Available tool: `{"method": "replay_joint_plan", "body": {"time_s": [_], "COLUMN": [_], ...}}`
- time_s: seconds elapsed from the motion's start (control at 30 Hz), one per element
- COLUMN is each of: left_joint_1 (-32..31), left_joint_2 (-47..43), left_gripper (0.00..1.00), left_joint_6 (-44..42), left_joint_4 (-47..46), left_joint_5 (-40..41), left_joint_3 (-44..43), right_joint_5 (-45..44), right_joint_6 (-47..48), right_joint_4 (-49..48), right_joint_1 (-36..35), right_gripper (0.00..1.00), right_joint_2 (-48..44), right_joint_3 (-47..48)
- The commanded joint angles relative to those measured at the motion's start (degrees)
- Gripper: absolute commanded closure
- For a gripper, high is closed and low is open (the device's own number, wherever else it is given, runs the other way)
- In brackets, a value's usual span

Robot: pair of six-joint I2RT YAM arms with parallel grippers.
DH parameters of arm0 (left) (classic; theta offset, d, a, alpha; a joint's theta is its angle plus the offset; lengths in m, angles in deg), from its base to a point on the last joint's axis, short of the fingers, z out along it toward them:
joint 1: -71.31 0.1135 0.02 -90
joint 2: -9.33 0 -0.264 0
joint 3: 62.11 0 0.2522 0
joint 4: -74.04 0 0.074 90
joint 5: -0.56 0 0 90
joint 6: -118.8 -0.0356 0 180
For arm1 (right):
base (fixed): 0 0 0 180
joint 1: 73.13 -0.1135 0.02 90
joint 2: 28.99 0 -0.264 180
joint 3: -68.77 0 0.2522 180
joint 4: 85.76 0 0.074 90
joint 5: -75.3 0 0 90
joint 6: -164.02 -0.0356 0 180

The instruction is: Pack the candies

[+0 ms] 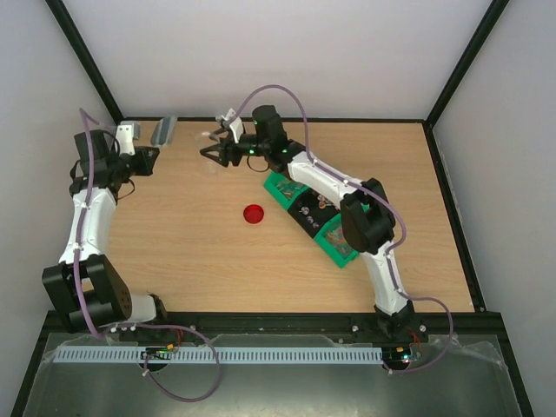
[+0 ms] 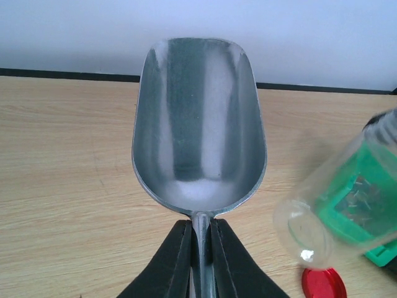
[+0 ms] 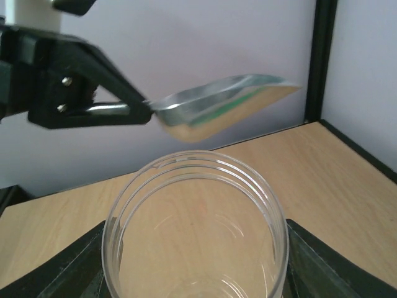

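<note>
My left gripper point(image 2: 200, 225) is shut on the handle of the silver metal scoop point(image 2: 198, 118), whose bowl is empty. It is at the back left of the table in the top view point(image 1: 149, 157). My right gripper point(image 3: 195, 268) is shut on a clear, empty jar point(image 3: 195, 217), held tilted with its mouth towards the scoop point(image 3: 223, 105). In the top view the right gripper point(image 1: 211, 149) holds the jar point(image 1: 208, 139) just right of the scoop point(image 1: 163, 130). The candies point(image 1: 309, 208) lie in a green tray point(image 1: 340, 252) under the right arm.
The red round lid point(image 1: 254, 214) lies on the wooden table in the middle, also in the left wrist view point(image 2: 324, 285). A black frame and white walls close off the back and sides. The jar point(image 2: 341, 198) hangs to the scoop's right.
</note>
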Motion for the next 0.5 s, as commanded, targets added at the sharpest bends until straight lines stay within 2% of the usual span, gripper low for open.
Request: {"method": "replay_joint_plan", "body": {"time_s": [0.0,0.27,0.47], "left_joint_1": [0.3,0.4,0.4], "left_joint_2": [-2.8,-5.3,-5.6], "left_gripper": [0.98,0.98,0.98], "left_joint_6": [1.5,-0.4,-0.4], "left_joint_4": [-1.7,-0.2,0.0], "left_joint_5": [-3.2,-1.8,-2.0], "left_joint_3": [-0.9,0.1,0.1], "right_joint_5": [1.9,-2.2,-5.9], "right_joint_6": [1.9,6.1,9.0], "right_joint_4": [-0.7,-6.3,-10.8], "right_joint_1": [-1.9,-5.6,-5.6], "right_gripper": [0.44,0.46,0.46], "right_joint_2": [-1.2,-4.7,-4.3], "right_joint_3": [-6.5,-20.9,-25.3]}}
